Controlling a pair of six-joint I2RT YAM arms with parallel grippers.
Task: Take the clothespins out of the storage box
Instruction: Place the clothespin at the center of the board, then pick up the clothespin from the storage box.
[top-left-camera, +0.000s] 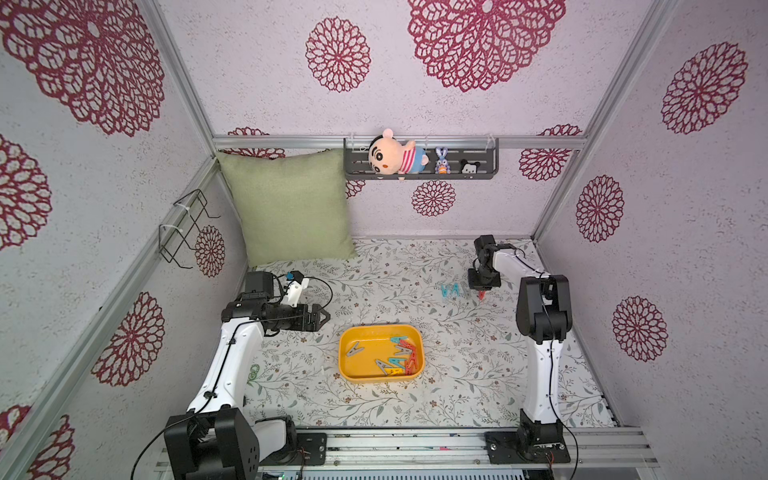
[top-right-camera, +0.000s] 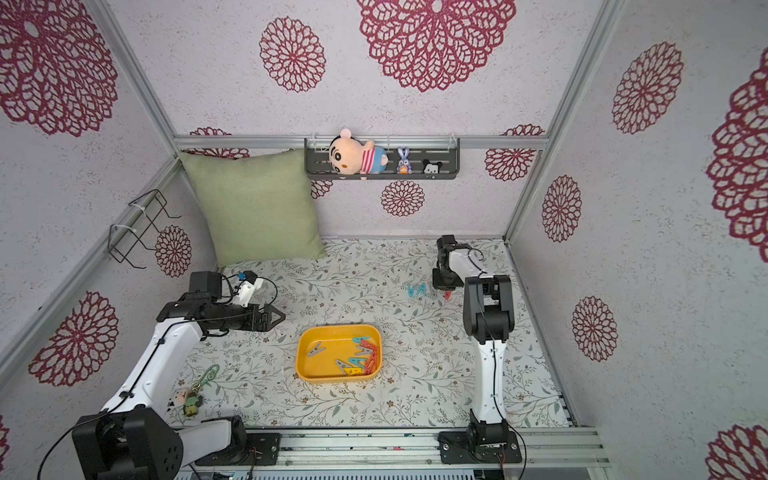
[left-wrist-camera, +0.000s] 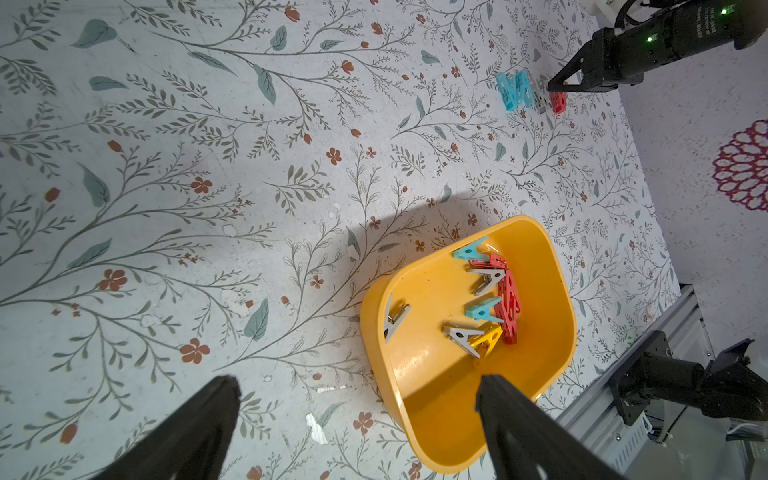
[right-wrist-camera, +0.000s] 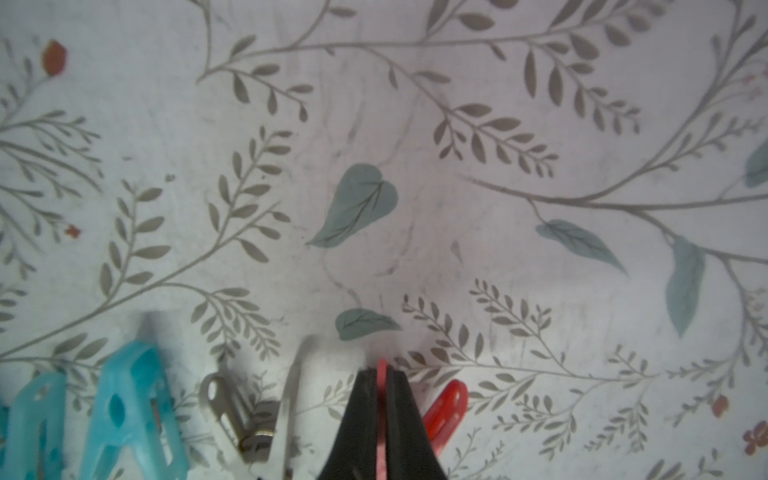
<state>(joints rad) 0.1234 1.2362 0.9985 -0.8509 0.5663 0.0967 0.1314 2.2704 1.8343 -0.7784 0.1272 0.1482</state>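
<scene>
The yellow storage box (top-left-camera: 345, 365) sits mid-table and holds several clothespins (top-left-camera: 402, 356) in teal, grey, red and yellow, mostly along one side (left-wrist-camera: 494, 299). My left gripper (top-left-camera: 325, 318) hovers left of the box, open and empty; in the left wrist view its fingers straddle the box's near corner (left-wrist-camera: 436, 411). Toward the back right, my right gripper (top-left-camera: 481, 292) points down at the table, shut on a red clothespin (right-wrist-camera: 446, 403). Two teal clothespins (right-wrist-camera: 124, 407) and a grey one (right-wrist-camera: 249, 415) lie on the table right beside it.
A green pillow (top-left-camera: 291, 208) leans in the back left corner. On the back wall hangs a dark shelf (top-left-camera: 482, 166) with toys, and a wire rack (top-left-camera: 187, 228) on the left wall. A keychain (top-right-camera: 195, 395) lies front left. A metal rail (top-left-camera: 415, 444) borders the front.
</scene>
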